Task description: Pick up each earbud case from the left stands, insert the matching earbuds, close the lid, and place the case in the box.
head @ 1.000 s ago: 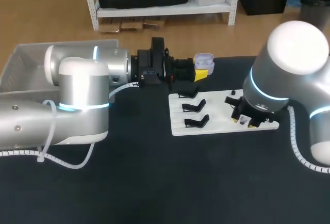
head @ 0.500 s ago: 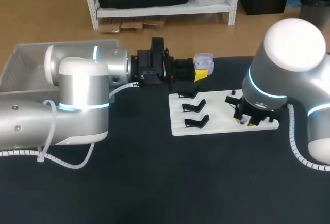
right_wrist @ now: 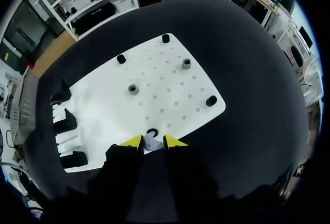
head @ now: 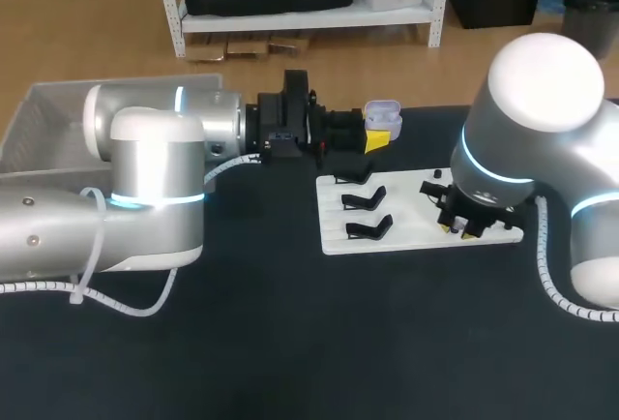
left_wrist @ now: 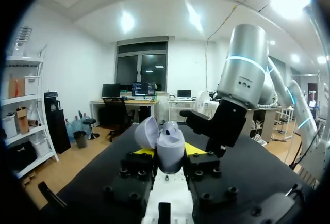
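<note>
Fingers (right_wrist: 131, 141) of the right gripper (right_wrist: 153, 141) stand close together and pinch a small white earbud (right_wrist: 152, 144) from two sides. They point down at the near edge of a white board (right_wrist: 170, 95). Just ahead of the tips a black ring (right_wrist: 152, 132) sits on the board. Farther ahead stand two grey pegs (right_wrist: 133, 89) and three black ones. Off to one side of these fingers three black stands (right_wrist: 64, 126) line the board's other end. They carry no case.

The left gripper (left_wrist: 169, 150) is clamped on an earbud case (left_wrist: 171, 150), one yellow tip against each flank. The case is pale lilac and upright, raised above the dark table (head: 290, 343). Its lid (left_wrist: 146, 132) is swung open to one side, and a rounded white shape shows in its mouth. Ahead of these fingers and a little to the side hangs the right arm. In the head view the case (head: 384, 110) sits beyond the far edge of the board. The box (head: 39, 120) lies well behind the left fingers, beside that arm.
</note>
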You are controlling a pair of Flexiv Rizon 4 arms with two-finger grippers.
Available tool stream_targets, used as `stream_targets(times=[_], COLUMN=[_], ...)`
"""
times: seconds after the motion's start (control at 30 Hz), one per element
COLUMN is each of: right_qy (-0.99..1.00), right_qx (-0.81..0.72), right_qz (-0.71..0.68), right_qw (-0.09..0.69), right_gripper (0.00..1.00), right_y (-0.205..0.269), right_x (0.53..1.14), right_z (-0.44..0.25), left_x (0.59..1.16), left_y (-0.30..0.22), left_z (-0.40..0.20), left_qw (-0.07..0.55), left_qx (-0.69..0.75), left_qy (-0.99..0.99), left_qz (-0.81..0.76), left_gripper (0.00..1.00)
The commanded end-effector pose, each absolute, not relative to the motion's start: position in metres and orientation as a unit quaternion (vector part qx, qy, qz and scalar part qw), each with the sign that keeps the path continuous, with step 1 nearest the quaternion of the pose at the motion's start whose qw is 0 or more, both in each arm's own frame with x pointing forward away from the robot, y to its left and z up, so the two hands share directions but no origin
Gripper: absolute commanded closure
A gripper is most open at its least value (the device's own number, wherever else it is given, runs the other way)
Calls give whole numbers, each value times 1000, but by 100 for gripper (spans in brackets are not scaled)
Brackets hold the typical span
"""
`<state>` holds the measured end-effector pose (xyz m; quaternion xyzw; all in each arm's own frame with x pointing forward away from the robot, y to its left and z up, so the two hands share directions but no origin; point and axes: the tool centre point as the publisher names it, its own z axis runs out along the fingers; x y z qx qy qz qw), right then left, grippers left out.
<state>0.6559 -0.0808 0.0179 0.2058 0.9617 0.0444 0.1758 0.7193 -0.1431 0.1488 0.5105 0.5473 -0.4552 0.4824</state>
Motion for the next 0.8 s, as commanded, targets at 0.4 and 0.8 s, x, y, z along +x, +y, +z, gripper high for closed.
stream_targets(times=[0.4,0.8], right_qy=[962,986], right_qx=[207,111], right_qz=[37,54], right_qw=[174,112], right_gripper=[100,100], right_y=[-81,-70], right_x=[659,638], right_z=[22,94], left_x=[719,719], left_y=[-143,-143], left_z=[148,148], left_qw=[485,485], left_qx=[509,509], left_qy=[546,546], left_qz=[-455,-455], left_gripper=[100,100])
